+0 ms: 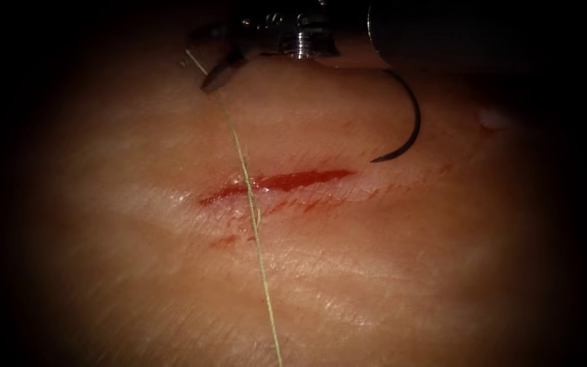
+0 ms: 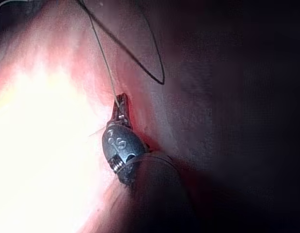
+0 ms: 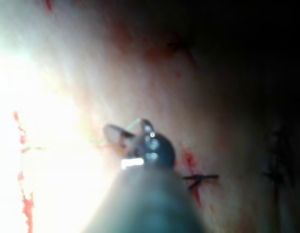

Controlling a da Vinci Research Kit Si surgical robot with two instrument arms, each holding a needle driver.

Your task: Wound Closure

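Observation:
The cut (image 1: 280, 182) lies across the tissue (image 1: 409, 272), wet with red fluid. A pale thread (image 1: 256, 231) crosses the cut's left part, running taut from the picture's near edge to the far side. My left tool (image 2: 121, 99) is shut on this thread (image 2: 103, 58). My right tool (image 1: 205, 60) reaches in from the far right with its jaws apart, and the thread passes by its lower jaw; it (image 3: 125, 127) holds nothing. The curved needle (image 1: 412, 115) rests free beyond the cut's right end, tip out of the tissue, its other end hidden under the right shaft. A loop of thread also hangs beyond the left tool.
Thin red scratches mark the tissue just below the cut (image 3: 24, 204). Older cuts closed with dark stitches (image 3: 201, 179) sit near the right tool. A small pale spot (image 1: 494, 119) lies on the tissue at the far right.

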